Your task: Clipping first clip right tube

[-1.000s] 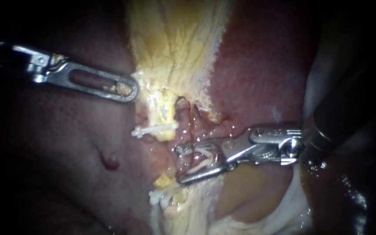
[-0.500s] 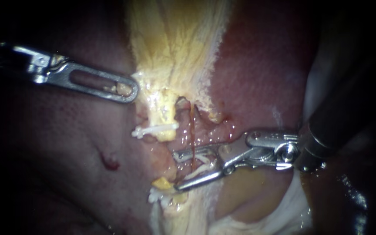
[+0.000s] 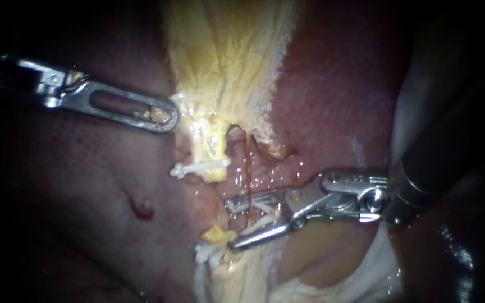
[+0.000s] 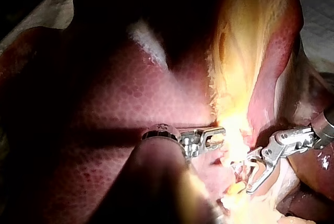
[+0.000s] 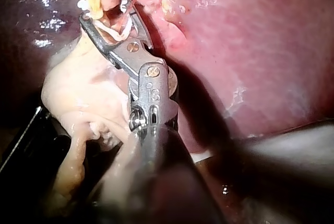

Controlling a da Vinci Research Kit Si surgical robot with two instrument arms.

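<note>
The right tube [image 3: 248, 168] is a thin red strand that runs down from the yellow gallbladder neck [image 3: 214, 140]. My right instrument [image 3: 231, 224] comes in from the right. Its jaws stand wide apart across the tube, and a white clip [image 3: 260, 216] sits between them, touched by both. The right wrist view shows the same jaws [image 5: 104, 11] and clip [image 5: 117, 28]. My left instrument [image 3: 164, 115] holds the gallbladder's edge to the left of the neck, jaws shut on that tissue [image 4: 216, 136]. A white clip [image 3: 200, 167] sits on the left tube.
Red liver [image 3: 338, 90] lies to the right of the yellow gallbladder [image 3: 225, 50], and darker liver [image 3: 85, 185] lies to the left. Another white clip [image 3: 206, 253] sits lower down. Pale tissue [image 3: 321, 252] lies under the right instrument's shaft.
My right instrument has slid a little down along the tube, its jaws equally wide apart. The left instrument and the gallbladder edge have not moved.
</note>
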